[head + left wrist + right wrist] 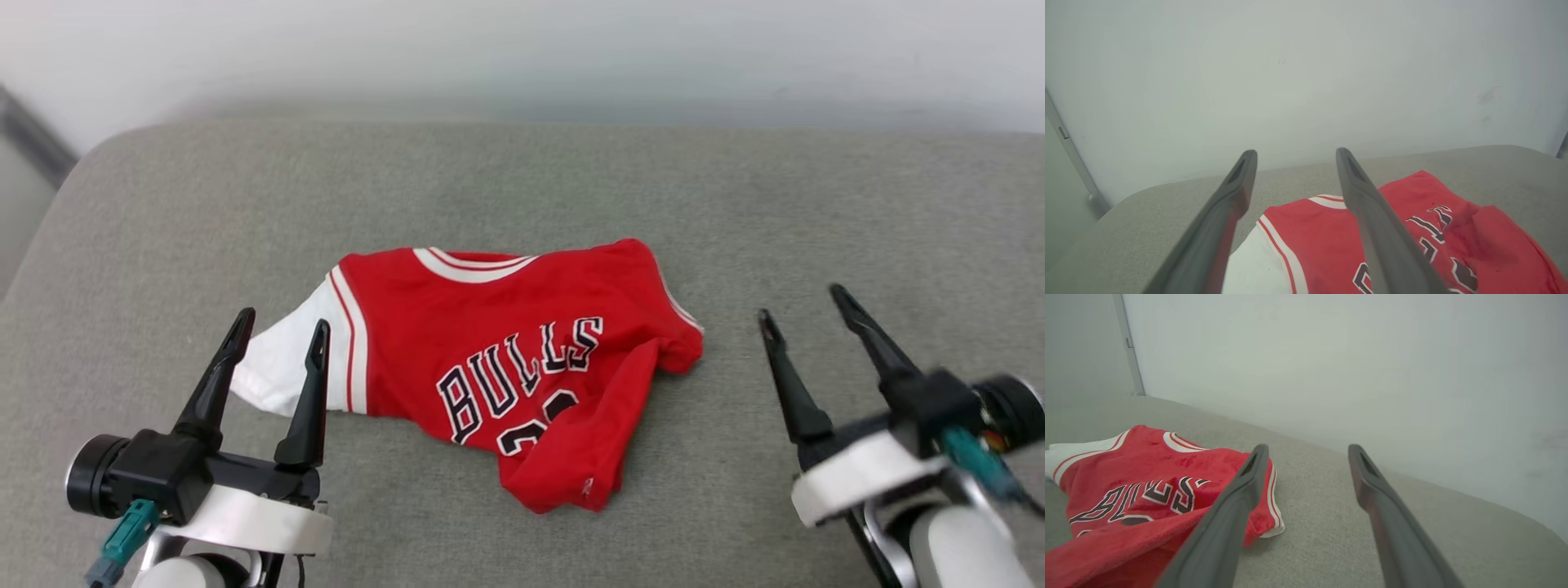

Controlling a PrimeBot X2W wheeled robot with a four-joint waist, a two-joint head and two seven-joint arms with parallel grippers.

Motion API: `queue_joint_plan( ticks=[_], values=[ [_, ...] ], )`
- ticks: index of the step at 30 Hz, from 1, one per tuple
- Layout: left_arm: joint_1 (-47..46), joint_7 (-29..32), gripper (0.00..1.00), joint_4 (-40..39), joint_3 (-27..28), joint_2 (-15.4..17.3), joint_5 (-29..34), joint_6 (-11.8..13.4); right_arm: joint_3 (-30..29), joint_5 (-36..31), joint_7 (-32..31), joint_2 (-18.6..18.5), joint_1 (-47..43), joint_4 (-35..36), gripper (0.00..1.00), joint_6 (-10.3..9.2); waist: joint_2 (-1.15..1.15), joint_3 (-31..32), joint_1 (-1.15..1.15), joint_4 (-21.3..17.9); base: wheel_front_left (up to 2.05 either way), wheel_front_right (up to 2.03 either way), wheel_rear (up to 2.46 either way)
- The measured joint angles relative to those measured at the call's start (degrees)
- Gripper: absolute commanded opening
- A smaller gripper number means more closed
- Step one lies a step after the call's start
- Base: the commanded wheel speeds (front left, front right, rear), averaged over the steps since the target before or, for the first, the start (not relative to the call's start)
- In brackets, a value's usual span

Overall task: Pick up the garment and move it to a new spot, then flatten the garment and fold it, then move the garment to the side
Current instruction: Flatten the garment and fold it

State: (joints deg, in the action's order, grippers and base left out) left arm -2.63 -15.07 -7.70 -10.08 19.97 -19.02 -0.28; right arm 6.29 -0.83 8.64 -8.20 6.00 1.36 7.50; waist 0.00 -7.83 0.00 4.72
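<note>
Left claw (284, 321) with fingers apart, tips over the white sleeve, contact uncertain, red garment (490, 327) rumpled mid grey fabric surface (163, 204), one corner folded over, right claw (800, 302) with fingers apart, near the garment, not touching.

- The jersey (490, 318): a folded-up red flap (600, 408) hides the lower part of its number, so just the digit tops show.
- A small mark (586, 487) on the flap is too small to read.
- The right gripper (800, 302): its wrist is blurred in the head view.
- Left wrist view: the bottom edge cuts off the jersey, and a finger (1380, 228) covers part of the lettering.
</note>
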Motion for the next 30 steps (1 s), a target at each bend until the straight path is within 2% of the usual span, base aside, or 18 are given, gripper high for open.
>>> queue_joint_plan(
  ticks=[2, 5, 8, 11, 14, 17, 21, 28, 29, 30],
  values=[
    [-0.3, 0.0, 1.0, 0.4, 0.5, -1.2, 0.9, -1.2, 3.9, 4.1, -7.1, -3.3, 3.3, 0.2, 1.0, 0.01, 0.0, -1.0, 0.0, 0.8, 0.0, 0.0, 0.0],
    [-1.8, 0.0, 1.0, 1.0, 1.3, -3.1, 1.8, -2.8, 10.5, 13.8, -21.7, -9.2, 9.9, 0.4, 1.0, 0.05, 0.0, -2.7, 0.01, 2.2, 0.0, 0.0, 0.0],
    [-2.9, 0.0, 1.0, 2.0, 1.5, -4.7, 2.5, -4.1, 13.9, 21.0, -35.6, -13.3, 16.9, 0.3, 1.0, -0.01, 0.0, -4.6, 0.01, 3.8, 0.0, 0.0, 0.0],
    [-4.2, 0.0, 1.0, 2.6, 1.7, -6.2, 3.3, -5.1, 15.4, 25.8, -47.6, -14.1, 22.7, -1.9, 1.0, 0.01, 0.0, -6.7, 0.01, 5.5, 0.0, 0.0, 0.0],
    [-5.1, 0.0, 1.0, 2.9, 1.8, -7.4, 3.9, -5.8, 15.4, 25.7, -56.4, -15.2, 27.5, -6.5, 1.0, 0.0, 0.0, -8.6, 0.01, 7.1, 0.0, 0.0, 0.0],
    [-6.4, 0.0, 1.0, 3.4, 1.5, -8.4, 4.5, -6.4, 16.4, 23.6, -60.8, -16.7, 30.6, -10.5, 1.0, -0.01, 0.0, -10.1, 0.01, 8.9, 0.0, 0.0, 0.0],
    [-7.1, 0.0, 1.0, 3.6, 1.7, -9.2, 5.1, -6.8, 17.6, 24.8, -63.7, -15.2, 31.0, -14.3, 1.0, 0.0, 0.0, -11.8, 0.02, 11.0, 0.0, 0.0, 0.0],
    [-7.0, 0.0, 1.0, 4.1, 2.0, -9.8, 5.4, -7.1, 20.2, 25.5, -61.4, -15.7, 30.9, -17.9, 1.0, -0.02, 0.0, -13.0, 0.01, 13.2, 0.0, 0.0, 0.0],
    [-7.0, 0.0, 1.0, 4.1, 2.0, -9.9, 5.4, -7.1, 21.0, 25.4, -60.6, -16.0, 30.9, -18.2, 0.37, -0.02, 0.0, -12.9, 0.01, 13.3, 0.0, 0.0, 0.0],
    [-7.0, 0.0, 1.0, 4.3, 2.1, -9.9, 5.6, -7.1, 21.8, 25.2, -59.6, -16.4, 30.9, -18.4, 0.0, -0.02, 0.0, -12.8, 0.01, 13.3, 0.0, 0.0, 0.0]
  ],
)
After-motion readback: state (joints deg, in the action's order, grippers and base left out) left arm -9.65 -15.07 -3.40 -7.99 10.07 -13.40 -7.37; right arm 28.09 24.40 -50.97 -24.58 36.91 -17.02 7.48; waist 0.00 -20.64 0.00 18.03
